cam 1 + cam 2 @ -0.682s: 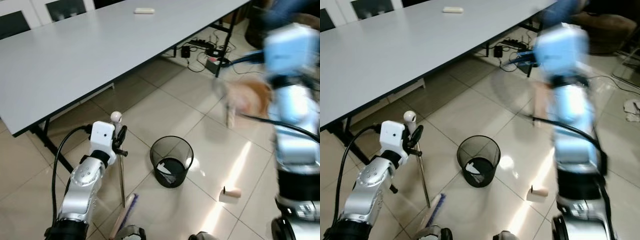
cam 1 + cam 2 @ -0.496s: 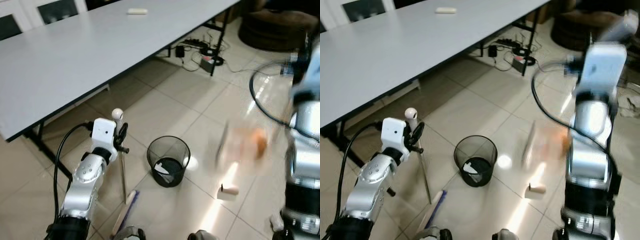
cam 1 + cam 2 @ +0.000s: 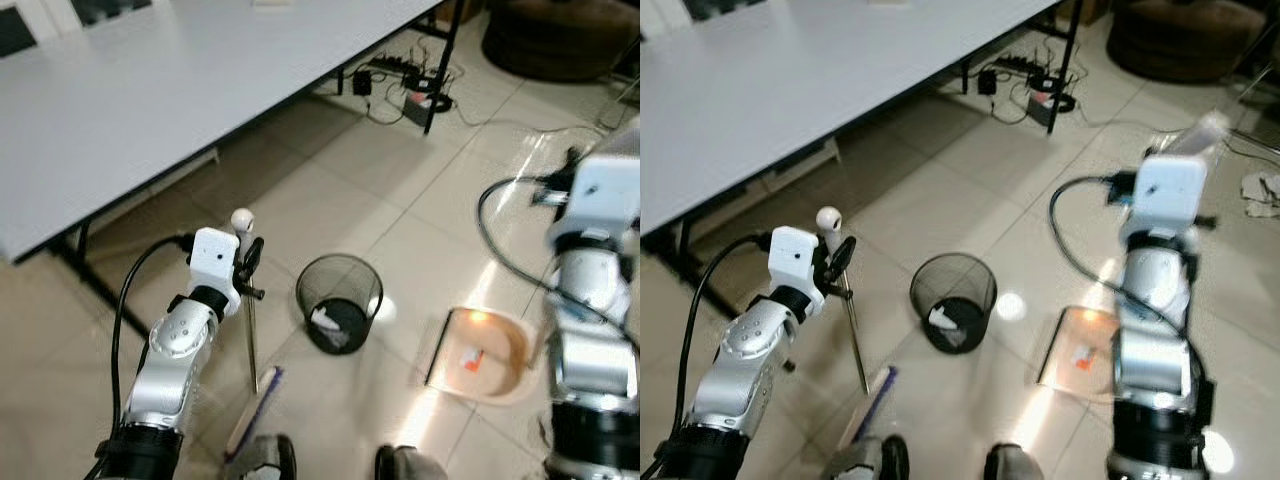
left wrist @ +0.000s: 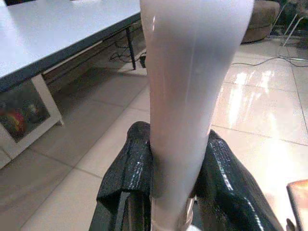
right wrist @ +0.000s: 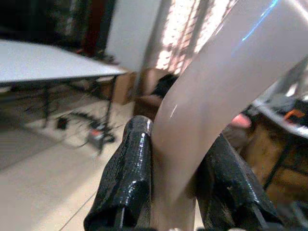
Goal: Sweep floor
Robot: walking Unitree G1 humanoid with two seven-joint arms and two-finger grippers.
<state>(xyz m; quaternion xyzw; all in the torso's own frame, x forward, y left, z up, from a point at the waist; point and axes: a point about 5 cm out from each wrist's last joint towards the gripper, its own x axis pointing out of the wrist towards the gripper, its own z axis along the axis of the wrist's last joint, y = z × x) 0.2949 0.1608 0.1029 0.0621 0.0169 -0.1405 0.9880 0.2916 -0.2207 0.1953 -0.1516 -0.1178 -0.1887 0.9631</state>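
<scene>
Two claws are at work, each clamped on a pale handle. Left claw (image 4: pixel 168 187) grips the broom handle (image 3: pixel 250 330) near its ball top, its brush head (image 3: pixel 250 410) resting on the tiled floor (image 3: pixel 330 200) at 7 o'clock of the black mesh wastebasket (image 3: pixel 340 300). Right claw (image 5: pixel 175 178) grips the dustpan handle (image 5: pixel 216 91); the dustpan (image 3: pixel 480 355) is held just above the tiles at 3 o'clock of the wastebasket. Beyond, at 11 o'clock, stands a grey table (image 3: pixel 150 90). No writing can be read.

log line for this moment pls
left hand: shut on broom handle | right hand: shut on dustpan handle | dustpan: held just above floor beside bin
</scene>
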